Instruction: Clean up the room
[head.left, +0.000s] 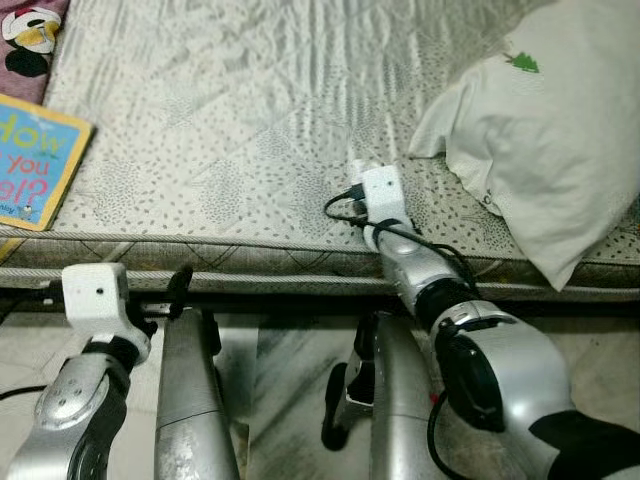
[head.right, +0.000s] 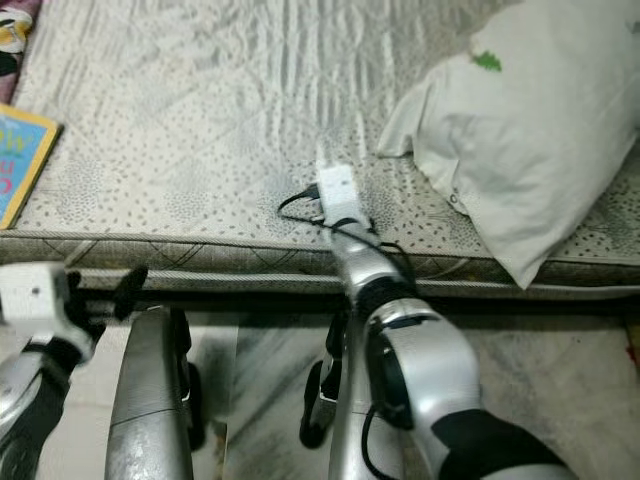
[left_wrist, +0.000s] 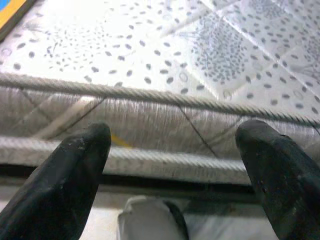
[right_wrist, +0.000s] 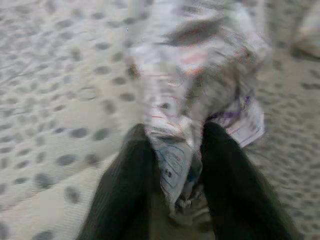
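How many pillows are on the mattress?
1: a white pillow lies at the mattress's right edge, beside the right gripper, which pinches crumpled paper. Others may lie outside the view.

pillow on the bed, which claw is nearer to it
Right. The right claw is up on the mattress beside the pillow, shut on crumpled paper. The left claw hangs open in front of the mattress edge.
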